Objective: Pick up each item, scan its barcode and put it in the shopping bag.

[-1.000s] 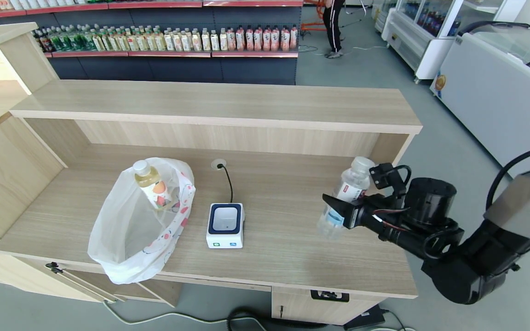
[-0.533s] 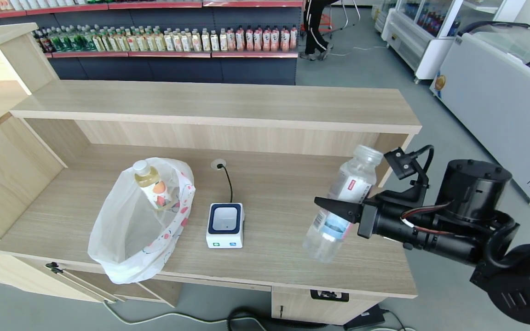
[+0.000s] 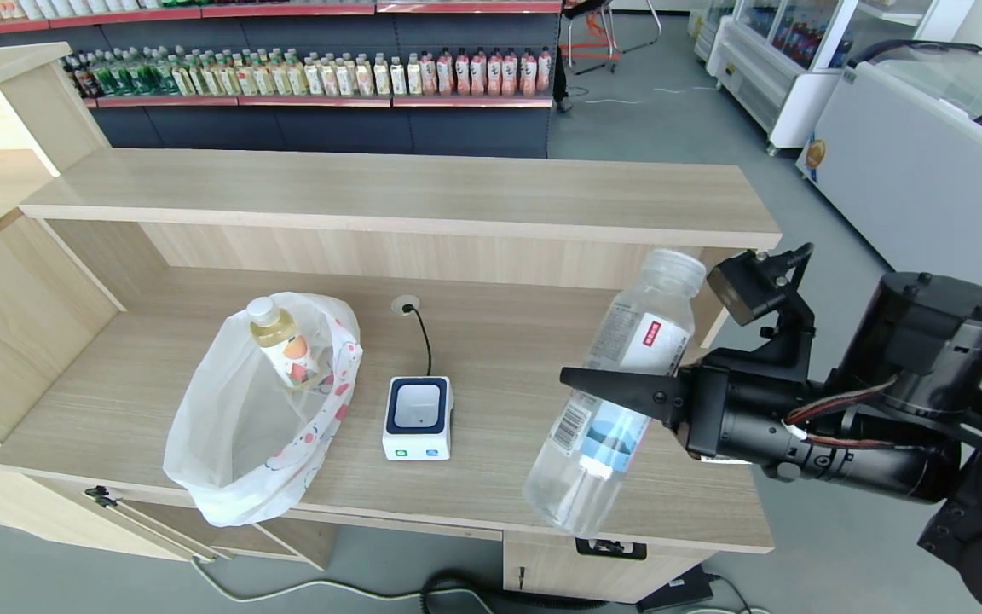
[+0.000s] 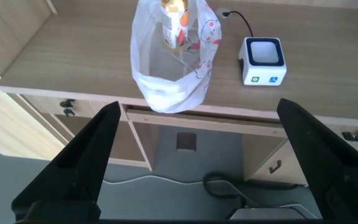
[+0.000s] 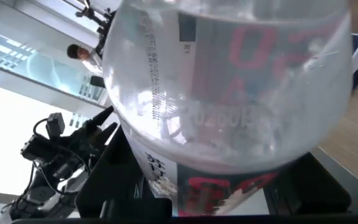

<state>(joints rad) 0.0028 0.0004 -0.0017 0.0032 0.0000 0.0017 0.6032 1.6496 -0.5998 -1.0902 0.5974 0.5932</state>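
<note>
Pale wooden checkout counter (image 3: 499,341) in a shop.
Left gripper (image 4: 197,109) splayed wide, empty; crumpled white plastic shopping bag (image 3: 235,443) with a yellow-drink bottle (image 3: 282,341) inside; near it, white-and-navy square barcode scanner (image 3: 417,418); clear plastic water bottle (image 3: 627,341) tilted above the counter, clamped in the black right gripper (image 3: 606,401).

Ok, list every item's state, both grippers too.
Clear plastic water bottle: capped, tilted, held aloft.
White plastic shopping bag: open, one bottle inside.
Yellow drink bottle with white cap: capped, leaning in the bag.
White square barcode scanner: lying flat, cabled.
Left gripper: open, empty.
Right gripper: shut on the water bottle.
</note>
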